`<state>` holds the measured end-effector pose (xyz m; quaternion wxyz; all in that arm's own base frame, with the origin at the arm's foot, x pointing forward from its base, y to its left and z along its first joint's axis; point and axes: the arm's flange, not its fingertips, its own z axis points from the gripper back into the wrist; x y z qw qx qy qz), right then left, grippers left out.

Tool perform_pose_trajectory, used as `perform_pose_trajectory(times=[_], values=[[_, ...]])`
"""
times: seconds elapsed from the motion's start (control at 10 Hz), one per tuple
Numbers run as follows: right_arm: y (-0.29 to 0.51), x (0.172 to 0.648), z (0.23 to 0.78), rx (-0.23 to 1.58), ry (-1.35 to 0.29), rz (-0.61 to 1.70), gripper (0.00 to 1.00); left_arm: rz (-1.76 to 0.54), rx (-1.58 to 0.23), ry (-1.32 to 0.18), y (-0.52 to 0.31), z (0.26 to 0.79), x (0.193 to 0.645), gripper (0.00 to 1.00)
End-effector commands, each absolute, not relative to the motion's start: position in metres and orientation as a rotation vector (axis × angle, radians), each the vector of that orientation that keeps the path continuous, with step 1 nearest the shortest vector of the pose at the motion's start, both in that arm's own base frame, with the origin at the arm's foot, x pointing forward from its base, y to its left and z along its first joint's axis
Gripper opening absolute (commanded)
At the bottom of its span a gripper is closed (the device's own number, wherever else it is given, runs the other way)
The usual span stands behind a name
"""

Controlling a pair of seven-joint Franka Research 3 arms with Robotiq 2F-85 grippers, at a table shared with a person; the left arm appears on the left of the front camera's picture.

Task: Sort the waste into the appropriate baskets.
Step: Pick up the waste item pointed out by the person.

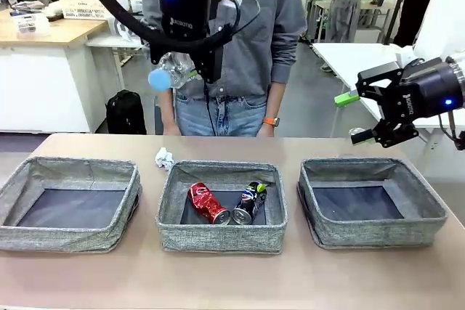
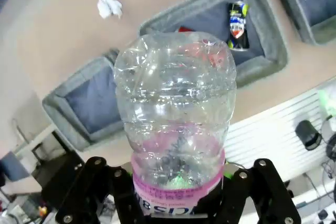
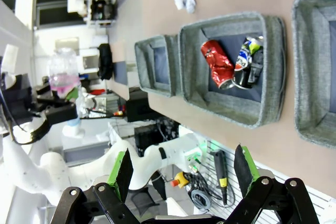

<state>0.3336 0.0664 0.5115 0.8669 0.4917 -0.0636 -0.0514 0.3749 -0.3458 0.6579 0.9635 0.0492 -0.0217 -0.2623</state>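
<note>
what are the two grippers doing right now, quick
left gripper: closed on the clear plastic bottle, high over the baskets
right gripper: open, nothing between its fingers

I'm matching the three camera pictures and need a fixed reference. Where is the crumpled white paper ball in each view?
Front view: crumpled white paper just beyond the far-left corner of the middle grey woven fabric basket.
Left wrist view: upper left.
Right wrist view: near the top, about mid-width.
Shared landmark: that basket, holding a crushed red can and a crushed dark blue-black can.
</note>
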Motion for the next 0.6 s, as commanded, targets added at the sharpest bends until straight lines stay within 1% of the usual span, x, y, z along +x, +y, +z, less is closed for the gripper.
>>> perform_pose_trajectory(times=[0.0,0.1,0.2,0.5], values=[[0.066,0.335,0.513,1.029,-0.129,-0.096,1.00,-0.604,0.043,-0.074,-0.359,0.672,0.357,0.01],[0.066,0.335,0.513,1.029,-0.129,-0.096,1.00,-0.641,0.018,-0.121,-0.363,0.677,0.354,0.01],[0.066,0.335,0.513,1.029,-0.129,-0.096,1.00,-0.550,0.085,-0.049,-0.352,0.665,0.365,0.01],[0.066,0.335,0.513,1.029,-0.129,-0.096,1.00,-0.550,0.085,-0.049,-0.352,0.665,0.365,0.01]])
